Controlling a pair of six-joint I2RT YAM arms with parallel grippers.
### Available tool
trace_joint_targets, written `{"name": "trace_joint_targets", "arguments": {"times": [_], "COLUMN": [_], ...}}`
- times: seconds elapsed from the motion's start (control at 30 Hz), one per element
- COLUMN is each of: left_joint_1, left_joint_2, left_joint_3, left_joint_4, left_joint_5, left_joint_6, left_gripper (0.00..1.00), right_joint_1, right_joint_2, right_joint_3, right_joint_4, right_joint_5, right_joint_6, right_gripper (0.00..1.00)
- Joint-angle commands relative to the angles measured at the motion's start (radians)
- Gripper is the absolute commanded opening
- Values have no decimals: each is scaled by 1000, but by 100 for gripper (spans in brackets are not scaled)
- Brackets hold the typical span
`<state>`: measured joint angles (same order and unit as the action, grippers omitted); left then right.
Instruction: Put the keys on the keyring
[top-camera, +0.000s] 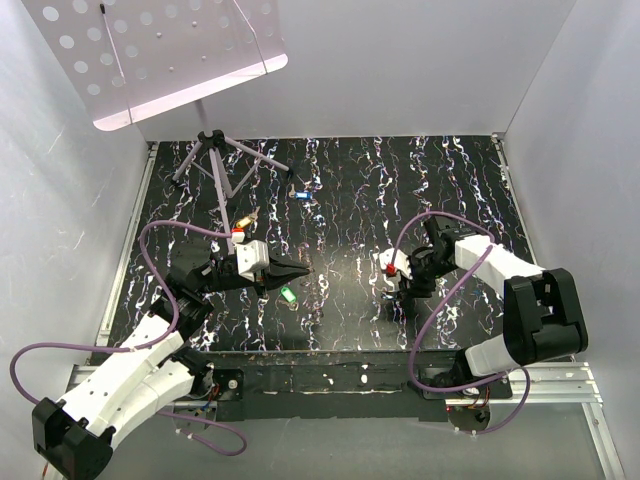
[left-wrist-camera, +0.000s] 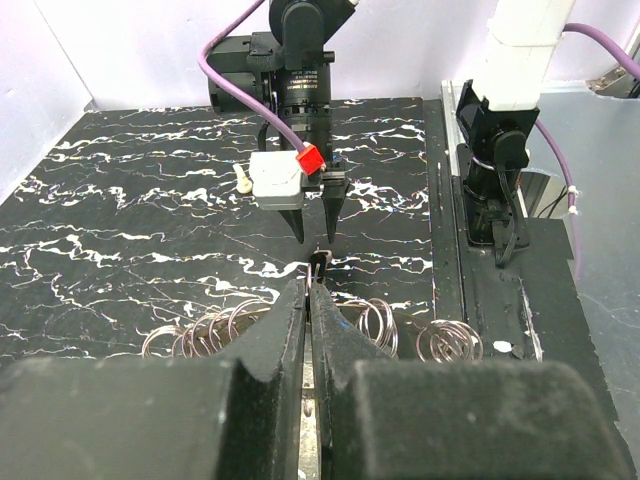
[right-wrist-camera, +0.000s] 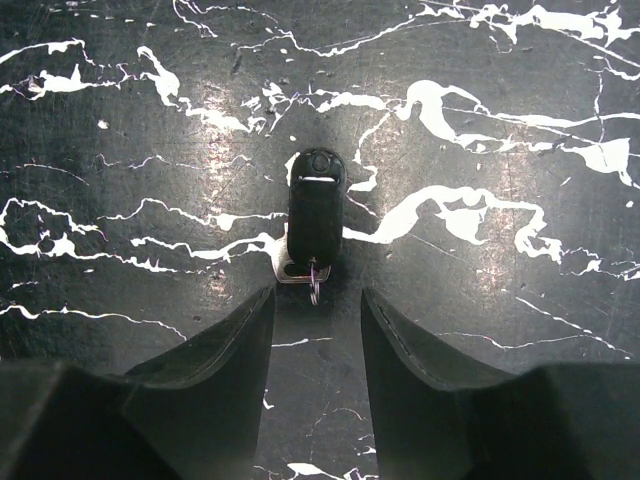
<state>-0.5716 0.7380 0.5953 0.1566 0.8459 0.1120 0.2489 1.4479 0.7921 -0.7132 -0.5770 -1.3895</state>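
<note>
My left gripper is shut on a thin silvery ring seen edge-on, which I take for the keyring; its shape is hidden between the fingers. A green key lies just below that gripper. A blue key lies further back. A yellow key lies by the left wrist. My right gripper is open and empty. It hangs just short of a black-headed piece with a metal eye and a small ring.
A tripod stand with a white perforated board stands at the back left. White walls close in the black marbled table. Several thin wire loops show beside the left fingers. The right gripper faces the left one.
</note>
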Motion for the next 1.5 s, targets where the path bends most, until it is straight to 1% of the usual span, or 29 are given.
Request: {"name": "trace_joint_targets", "arguments": {"times": [0.0, 0.1, 0.33, 0.4, 0.63, 0.77, 0.9, 0.97, 1.0, 1.1, 1.17, 1.27, 1.37, 1.47], "left_joint_1": [-1, -1, -1, -1, 1, -1, -1, -1, -1, -1, -1, -1, -1, -1], "left_joint_2": [-11, -8, -6, -6, -6, -8, -5, -6, -6, -8, -8, -5, 18, 66], "left_joint_3": [-2, -3, -2, -3, 0, 0, 0, 0, -2, -2, -2, -3, 6, 56], "left_joint_4": [12, 12, 9, 9, 6, 4, 6, 4, 4, 3, 3, 17, 52, 57], "left_joint_5": [4, 5, 4, 7, 4, 4, 4, 4, 4, 5, 10, 22, 42, 76], "left_joint_6": [12, 14, 14, 14, 15, 15, 17, 17, 18, 18, 18, 11, -8, -18], "left_gripper": [0, 0, 0, 0, 0, 0, 0, 0, 0, 0, 0, 0, 0, 0], "right_joint_1": [15, 33, 47, 50, 64, 66, 67, 69, 67, 67, 66, 67, 67, 69], "right_joint_2": [9, 20, 29, 37, 49, 54, 58, 60, 57, 49, 25, -35, -86, -93], "right_joint_3": [22, 16, 22, 27, 35, 39, 45, 50, 50, 58, 79, 162, 300, 474], "right_joint_4": [4, 12, 9, 6, 4, 1, -9, -18, -20, -41, -74, -178, -329, -506], "right_joint_5": [29, 55, 62, 66, 77, 78, 78, 75, 72, 68, 54, -19, -90, -132], "right_joint_6": [-16, -16, -11, -9, -2, 3, 1, 3, 1, 6, 20, 55, 84, 83], "right_gripper": [47, 45, 40, 37, 32, 27, 19, 6, 1, 1, 1, 1, 1, 1]}}
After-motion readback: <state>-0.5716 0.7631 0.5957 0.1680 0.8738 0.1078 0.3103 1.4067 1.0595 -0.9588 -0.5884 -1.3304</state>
